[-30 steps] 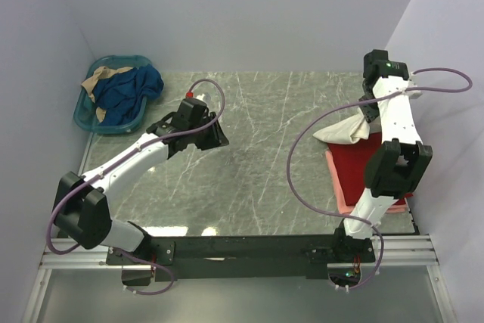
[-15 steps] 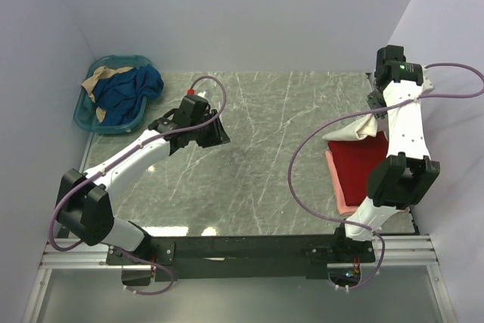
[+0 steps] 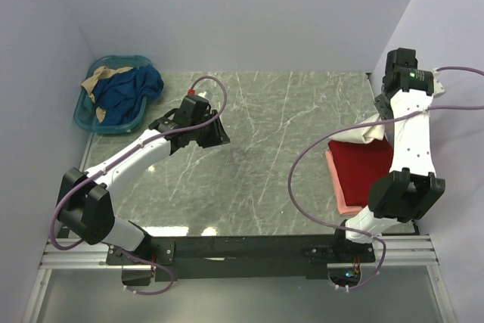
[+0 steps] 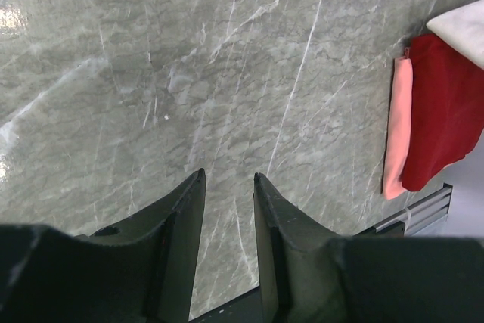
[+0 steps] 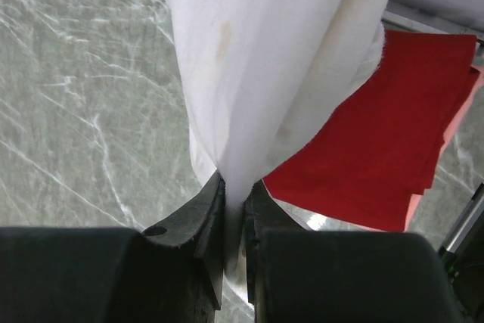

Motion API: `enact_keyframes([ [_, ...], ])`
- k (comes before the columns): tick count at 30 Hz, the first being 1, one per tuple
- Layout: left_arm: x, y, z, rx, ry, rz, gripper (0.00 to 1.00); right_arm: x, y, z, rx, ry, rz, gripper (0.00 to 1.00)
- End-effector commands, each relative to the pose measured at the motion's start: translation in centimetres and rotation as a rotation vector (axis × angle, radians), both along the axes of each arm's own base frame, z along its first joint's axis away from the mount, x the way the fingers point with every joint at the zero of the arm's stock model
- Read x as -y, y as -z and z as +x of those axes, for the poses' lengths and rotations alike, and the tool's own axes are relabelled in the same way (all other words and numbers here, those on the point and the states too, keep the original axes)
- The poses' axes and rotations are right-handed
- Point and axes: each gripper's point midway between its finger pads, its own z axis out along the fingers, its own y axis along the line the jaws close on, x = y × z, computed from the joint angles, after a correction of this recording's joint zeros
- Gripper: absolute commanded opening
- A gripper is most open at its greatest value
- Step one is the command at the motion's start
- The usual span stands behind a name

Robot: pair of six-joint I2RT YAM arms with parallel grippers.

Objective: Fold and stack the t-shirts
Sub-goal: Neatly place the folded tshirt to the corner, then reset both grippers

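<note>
My right gripper (image 5: 234,183) is shut on a bunched fold of the cream-white t-shirt (image 5: 257,58), which hangs from the jaws. In the top view this shirt (image 3: 357,134) trails over the far edge of the folded red t-shirt (image 3: 364,168). The red one lies on a pink t-shirt (image 3: 344,196) at the table's right side, and my right gripper (image 3: 387,111) is above their far end. My left gripper (image 4: 227,175) is open with nothing between its fingers and hovers over bare marble left of centre (image 3: 219,138). The left wrist view shows the red (image 4: 442,111) and pink (image 4: 397,134) shirts far off.
A teal plastic basket (image 3: 87,115) holding blue and tan cloth stands at the far left corner. The right wall is close beside my right arm. A purple cable loops from the right arm over the table's middle right. A black rail runs along the near edge (image 3: 249,247).
My right arm has swung to the right toward the wall, carrying the cream-white shirt along so it now lies over the red shirt's far edge. The left arm has not moved.
</note>
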Motion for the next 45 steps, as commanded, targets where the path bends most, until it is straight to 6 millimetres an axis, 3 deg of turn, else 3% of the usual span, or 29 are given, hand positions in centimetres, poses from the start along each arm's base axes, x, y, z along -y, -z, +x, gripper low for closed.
enact_keyframes([
  [1,0.5,-2.0,0.9,0.056,0.017,-0.016,0.38,0.8,-1.9,-1.3,0.069,0.027,-0.048,0.00],
  [4,0.5,-2.0,0.9,0.058,0.018,-0.016,0.38,0.5,-1.5,-3.0,0.065,0.032,-0.035,0.00],
  [6,0.6,-2.1,0.7,0.062,0.028,-0.025,0.38,0.1,0.3,-4.2,0.032,0.034,-0.011,0.00],
  [7,0.7,-2.1,0.7,0.060,0.031,-0.027,0.38,-0.1,0.1,-5.2,0.045,0.043,-0.014,0.04],
  [9,1.2,-2.0,0.4,0.061,0.050,-0.035,0.38,-0.2,2.2,-7.2,-0.008,0.075,-0.011,0.23],
  [10,1.3,-1.9,0.4,0.061,0.056,-0.036,0.38,-0.3,2.1,-8.3,0.001,0.085,-0.018,0.54],
  [12,2.1,-1.8,0.2,0.060,0.080,-0.046,0.38,-0.5,3.8,-10.4,-0.059,0.096,-0.019,0.78],
  [14,2.7,-1.3,-0.2,0.052,0.100,-0.048,0.39,-0.8,4.4,-12.0,-0.080,0.080,-0.030,0.79],
  [19,3.7,-1.4,-0.6,0.058,0.121,-0.081,0.39,-1.5,4.3,-12.5,-0.041,-0.025,-0.044,0.79],
  [27,2.9,-2.4,-1.2,0.094,0.097,-0.090,0.40,-5.3,4.9,-8.8,0.001,-0.212,-0.012,0.79],
  [37,0.1,-2.8,-1.1,0.160,-0.010,-0.045,0.41,-16.4,6.9,-3.0,0.070,-0.574,-0.056,0.80],
  [38,-0.2,-2.7,-1.1,0.162,-0.022,-0.038,0.41,-18.5,6.6,-2.2,0.120,-0.640,-0.034,0.81],
  [41,-1.4,-1.4,-1.5,0.161,-0.058,-0.009,0.42,-21.5,6.2,-1.3,0.198,-0.760,-0.026,0.81],
  [45,-3.1,-0.5,-2.1,0.176,-0.118,0.008,0.41,-23.8,5.6,-1.2,0.295,-0.869,-0.028,0.82],
])
